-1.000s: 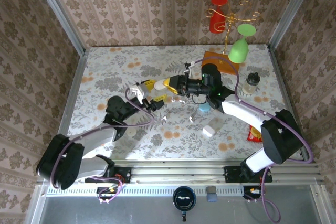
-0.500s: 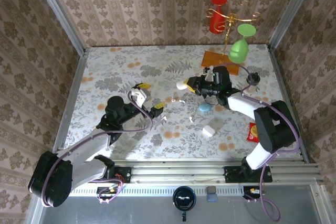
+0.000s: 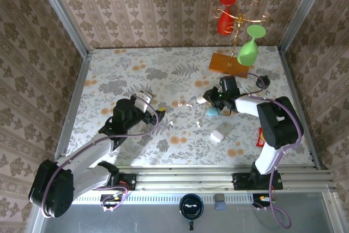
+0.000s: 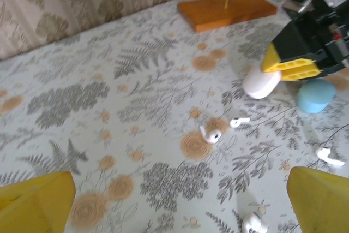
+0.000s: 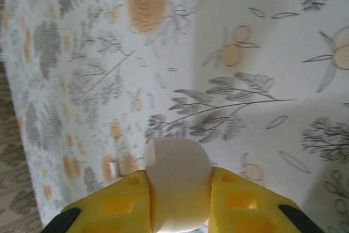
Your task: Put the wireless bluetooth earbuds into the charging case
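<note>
Earbuds (image 4: pixel 210 135): what are they like, and where do they lie?

— Four tiny glossy white plastic pieces with short stems. They lie loose on the matte, floral-printed table (image 3: pixel 120 75), scattered near its middle between the two grippers, apart from every case. The one nearest the left wrist camera is blurred.

What are the grippers doing?

— The left gripper (image 3: pixel 155 103) holds its blocky yellow fingers (image 4: pixel 38 200) spread wide above the table, with nothing between them. The right gripper (image 5: pixel 179 203), further right, has its fingers clamped on the sides of a smooth white oval case (image 5: pixel 177 170), rounded like a pebble. The case's near end is hidden between the fingers, and it cannot be made out whether its lid is open.

Anything else nearby?

— A pale blue rounded case (image 3: pixel 211 111) lies just beside the held one, and a white blocky case (image 3: pixel 218 133) lies nearer. At the back, right of the middle, stands an orange wooden base (image 3: pixel 226 61) with a thin gold rod.
</note>
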You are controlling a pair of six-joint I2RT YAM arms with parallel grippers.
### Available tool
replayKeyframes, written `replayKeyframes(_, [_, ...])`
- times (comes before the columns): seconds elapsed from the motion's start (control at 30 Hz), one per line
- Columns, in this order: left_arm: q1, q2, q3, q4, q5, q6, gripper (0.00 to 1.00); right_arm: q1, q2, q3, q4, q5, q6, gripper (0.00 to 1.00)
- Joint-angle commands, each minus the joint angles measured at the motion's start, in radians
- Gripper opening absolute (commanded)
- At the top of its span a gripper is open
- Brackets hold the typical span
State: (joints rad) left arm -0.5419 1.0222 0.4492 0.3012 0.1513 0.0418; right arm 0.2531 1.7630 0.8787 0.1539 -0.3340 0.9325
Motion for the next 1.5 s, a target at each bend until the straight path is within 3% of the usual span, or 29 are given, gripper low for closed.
replayKeyframes(0.0, [0.006, -0.014, 0.051, -0.157, -0.102, -0.080, 1.00, -0.006, 0.008, 0.006, -0.025, 0.058, -0.045, 0.29])
replayKeyframes(0.17, [0.007, 0.002, 0.095, -0.323, -0.170, -0.166, 1.00, -0.006, -0.050, 0.022, -0.097, 0.098, -0.100, 0.51])
replayKeyframes(0.33, [0.012, 0.048, 0.154, -0.484, -0.186, -0.273, 1.00, -0.002, -0.168, -0.004, -0.140, 0.140, -0.135, 0.62])
replayKeyframes(0.57, [0.011, 0.066, 0.199, -0.665, -0.262, -0.429, 1.00, 0.033, -0.324, -0.051, -0.192, 0.178, -0.183, 0.63])
replayKeyframes(0.9, [0.031, 0.041, 0.230, -0.962, -0.294, -0.722, 1.00, 0.102, -0.364, 0.004, -0.252, 0.141, -0.197, 0.63])
replayKeyframes(1.17, [0.033, 0.063, 0.140, -0.898, -0.176, -0.818, 1.00, 0.121, -0.313, 0.043, -0.269, 0.122, -0.213, 0.65])
replayKeyframes(1.27, [0.018, 0.099, 0.140, -0.921, -0.207, -0.889, 0.91, 0.123, -0.299, 0.037, -0.258, 0.120, -0.210, 0.64])
replayKeyframes(1.37, [-0.001, 0.166, 0.173, -0.991, -0.267, -0.960, 0.93, 0.123, -0.283, 0.034, -0.245, 0.112, -0.199, 0.64])
replayKeyframes(1.47, [-0.009, 0.241, 0.197, -0.995, -0.251, -0.968, 0.90, 0.123, -0.272, 0.031, -0.223, 0.097, -0.188, 0.64])
